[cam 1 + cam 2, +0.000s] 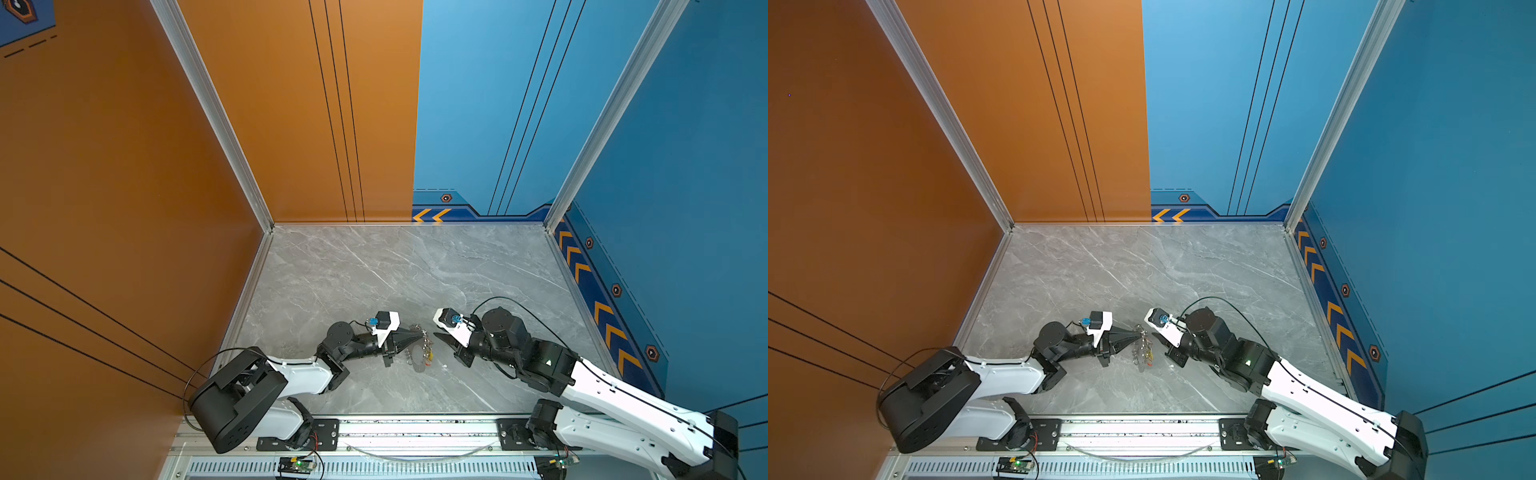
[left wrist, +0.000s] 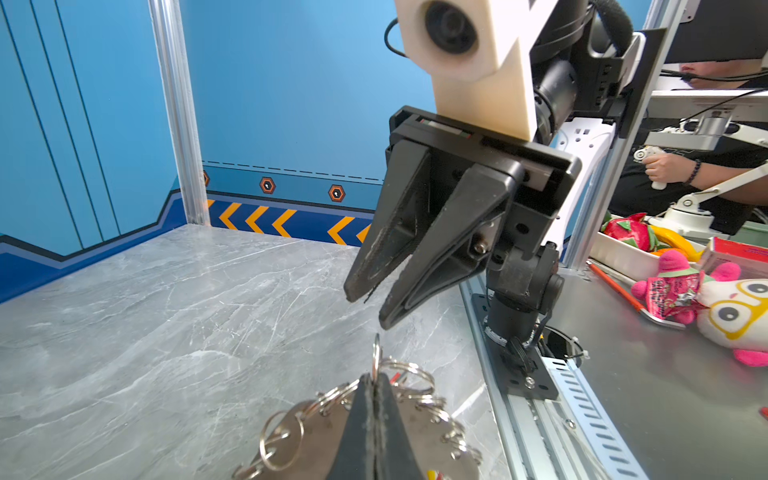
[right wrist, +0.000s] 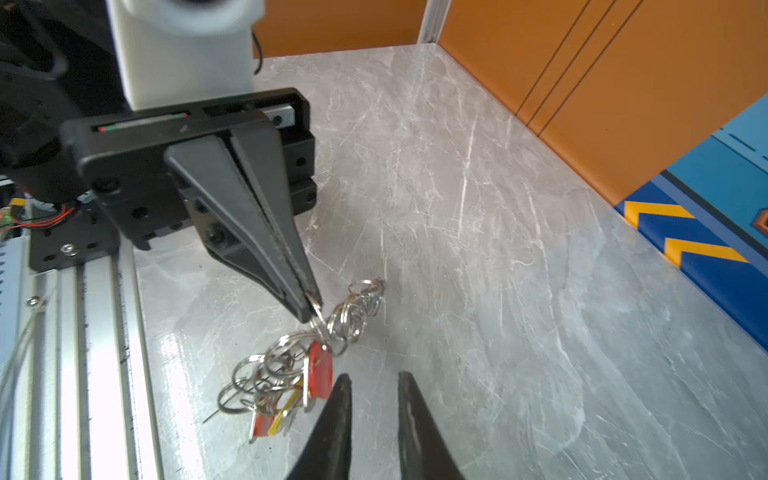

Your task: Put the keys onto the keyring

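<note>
Gripping a keyring (image 3: 319, 321), closed left fingers (image 3: 297, 286) hold seemingly light, slippery keys (image 3: 321, 370); open, empty right fingers (image 3: 336, 415) should probably pinch a plastic head.

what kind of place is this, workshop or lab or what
Probably a robot lab's test cell: left arm and right arm bolted to an aluminium rail, a marble-look tabletop boxed in by an orange wall and a blue wall, and a person just outside.

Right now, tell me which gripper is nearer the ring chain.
Left. The left gripper has its jaws shut on a ring of the chain; the right gripper hangs apart from it, jaws open.
</note>
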Motion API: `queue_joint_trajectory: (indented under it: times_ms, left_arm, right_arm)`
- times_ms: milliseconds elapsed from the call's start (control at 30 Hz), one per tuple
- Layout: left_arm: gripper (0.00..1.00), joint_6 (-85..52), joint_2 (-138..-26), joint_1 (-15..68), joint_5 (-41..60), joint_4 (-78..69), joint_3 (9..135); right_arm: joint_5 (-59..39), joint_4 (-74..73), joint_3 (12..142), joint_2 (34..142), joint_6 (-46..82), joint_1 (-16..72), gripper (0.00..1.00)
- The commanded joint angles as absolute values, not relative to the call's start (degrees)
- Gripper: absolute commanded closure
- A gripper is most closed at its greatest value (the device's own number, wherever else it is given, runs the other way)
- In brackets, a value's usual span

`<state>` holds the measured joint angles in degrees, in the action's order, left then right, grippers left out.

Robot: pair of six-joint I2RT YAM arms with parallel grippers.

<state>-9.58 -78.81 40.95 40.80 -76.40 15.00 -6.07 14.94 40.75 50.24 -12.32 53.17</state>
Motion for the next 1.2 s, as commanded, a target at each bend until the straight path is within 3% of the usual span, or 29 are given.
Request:
queue_joint_trajectory:
  times_ms: [0,600,967,1167]
  left_arm:
    - [1.0,-10.83,-79.43,41.31,44.14,-80.66,16.3]
    - [1.0,-10.46,-79.72,41.81,47.0,-80.65,16.61]
    - [1.0,-10.37,-79.1,41.21,46.89,-80.6,16.09]
    - [1.0,-10.58,-78.84,41.22,48.01,-80.62,16.25]
  right_arm:
    - [-12.73,14.42,40.87,50.53,-11.89,53.9,0.8]
    - [-12.14,16.21,41.53,52.04,-13.09,54.71,0.94]
    - [-8.2,19.17,42.19,48.13,-12.83,55.12,0.83]
    - [-8.6,18.57,42.63,50.2,-13.07,55.02,0.82]
